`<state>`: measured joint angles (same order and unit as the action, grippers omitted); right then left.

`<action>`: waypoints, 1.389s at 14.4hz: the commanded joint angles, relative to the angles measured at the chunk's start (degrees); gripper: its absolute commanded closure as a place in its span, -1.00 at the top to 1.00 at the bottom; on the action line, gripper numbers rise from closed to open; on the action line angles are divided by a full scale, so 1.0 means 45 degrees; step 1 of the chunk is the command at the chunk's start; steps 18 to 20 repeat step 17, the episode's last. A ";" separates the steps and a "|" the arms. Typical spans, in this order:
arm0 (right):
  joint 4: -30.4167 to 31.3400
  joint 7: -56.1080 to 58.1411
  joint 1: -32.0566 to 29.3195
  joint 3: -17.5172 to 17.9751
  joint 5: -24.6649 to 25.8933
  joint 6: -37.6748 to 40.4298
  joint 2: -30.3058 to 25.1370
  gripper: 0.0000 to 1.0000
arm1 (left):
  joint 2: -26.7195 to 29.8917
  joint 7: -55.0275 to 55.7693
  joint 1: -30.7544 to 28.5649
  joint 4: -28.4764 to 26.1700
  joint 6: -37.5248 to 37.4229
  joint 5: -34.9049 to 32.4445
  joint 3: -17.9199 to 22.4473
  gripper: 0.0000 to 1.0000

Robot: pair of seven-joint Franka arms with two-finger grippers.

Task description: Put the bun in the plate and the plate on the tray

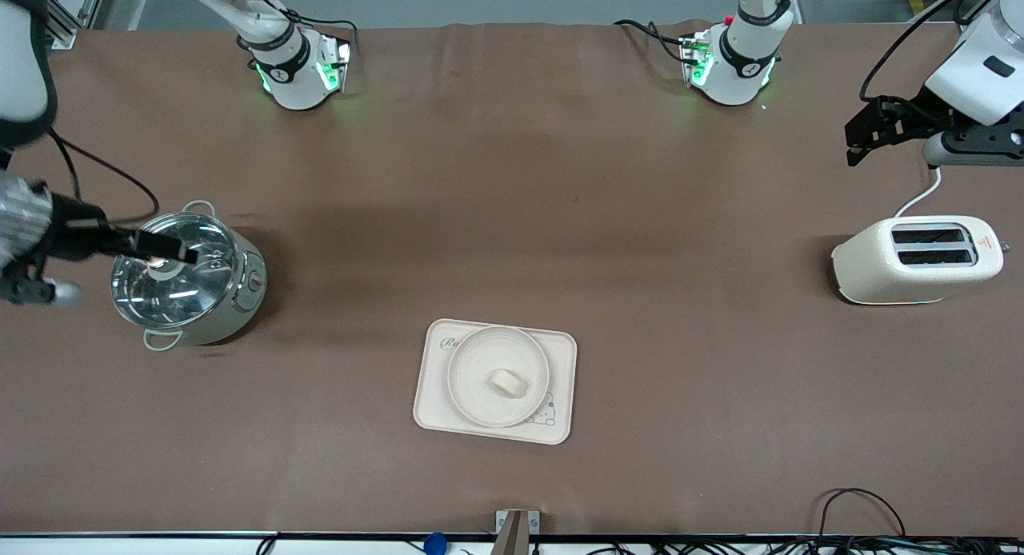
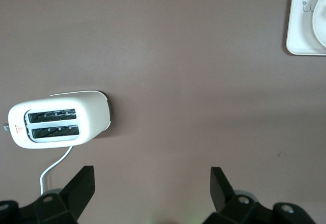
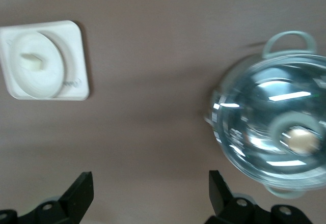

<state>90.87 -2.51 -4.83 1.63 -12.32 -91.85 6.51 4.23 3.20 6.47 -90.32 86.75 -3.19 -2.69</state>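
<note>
The bun [image 1: 509, 382] lies in the plate [image 1: 472, 361], and the plate sits on the tray [image 1: 433, 395] near the middle of the table's front-camera edge, so I judge the job done. My left gripper [image 2: 152, 183] hangs wide and empty over the toaster [image 1: 917, 259] end, and my right gripper [image 3: 151, 187], equally wide and empty, hangs over the pot [image 1: 189, 286] end.

A lidded steel pot [image 1: 188, 279] and a cream toaster [image 1: 918, 259] stand well apart.

I see a brown-covered bench [image 1: 512, 219] under even light, grey floor above its top edge, cables [image 1: 864, 507] trailing below.
</note>
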 commanded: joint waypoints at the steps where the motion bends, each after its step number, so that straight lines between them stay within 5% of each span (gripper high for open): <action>1: 0.0862 0.0070 0.0059 0.0186 0.1583 0.0078 -0.1484 1.00 | -0.0080 -0.0320 -0.0012 0.0324 -0.0236 -0.0032 -0.0008 1.00; 5: 0.0843 0.0011 0.0020 0.0186 0.3088 0.0953 -0.2557 1.00 | -0.0080 -0.0320 -0.0012 0.0363 -0.0275 -0.0013 -0.0028 1.00; 20: 0.0765 -0.0145 0.0078 0.0263 0.3090 0.1582 -0.2814 1.00 | -0.0119 -0.0320 -0.0051 0.0363 -0.0548 0.0475 -0.0008 1.00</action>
